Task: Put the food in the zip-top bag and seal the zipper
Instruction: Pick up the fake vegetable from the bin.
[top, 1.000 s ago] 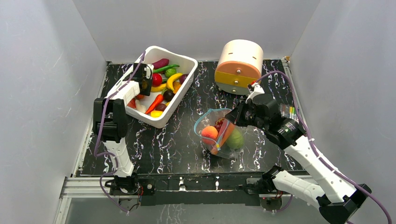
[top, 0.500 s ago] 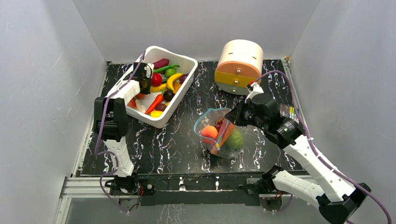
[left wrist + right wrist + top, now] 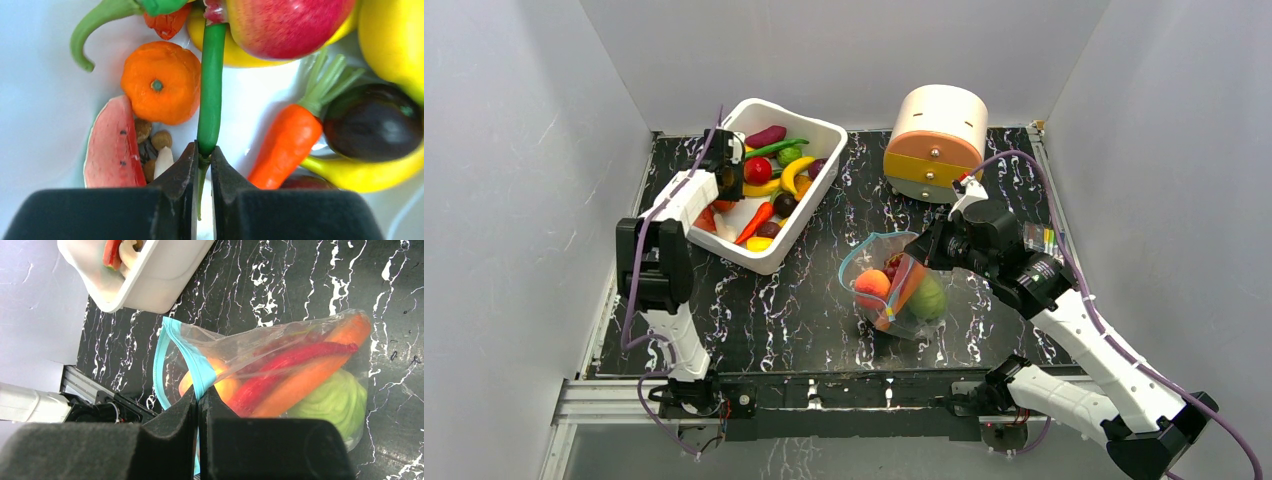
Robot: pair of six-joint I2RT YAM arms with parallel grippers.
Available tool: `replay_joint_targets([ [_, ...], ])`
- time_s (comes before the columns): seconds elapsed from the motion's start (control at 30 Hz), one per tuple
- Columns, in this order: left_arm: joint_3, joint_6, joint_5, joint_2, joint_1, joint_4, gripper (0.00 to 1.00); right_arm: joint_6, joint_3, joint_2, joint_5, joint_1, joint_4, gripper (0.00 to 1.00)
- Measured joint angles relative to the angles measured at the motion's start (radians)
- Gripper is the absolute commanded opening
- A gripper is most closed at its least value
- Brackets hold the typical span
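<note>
The clear, crinkly plastic zip-top bag (image 3: 912, 326) lies on the black marbled tabletop (image 3: 804, 300), right of the white rectangular plastic bin (image 3: 769, 262) and apart from it. Its long axis runs away from the bin, with the mouth facing the bin. The mouth gapes and the blue-teal zipper strip (image 3: 172, 347) is unsealed.

Inside are a peach (image 3: 872, 284), an orange carrot (image 3: 902, 290) and a green cabbage (image 3: 929, 298). The right wrist view shows a long red piece (image 3: 290, 362).

The right gripper (image 3: 198, 400) is pinched onto the zipper strip. The left gripper (image 3: 202, 160), inside the bin, clamps a thin green bean (image 3: 210, 95).

No legible text, label or number in view.
</note>
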Motion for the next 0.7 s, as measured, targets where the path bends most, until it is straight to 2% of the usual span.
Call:
replay_joint_targets([
  [0.7, 0.004, -0.166, 0.09, -0.329, 0.0, -0.33, 0.0, -0.036, 0.047, -0.013, 0.04, 0.0, -0.056, 0.0],
])
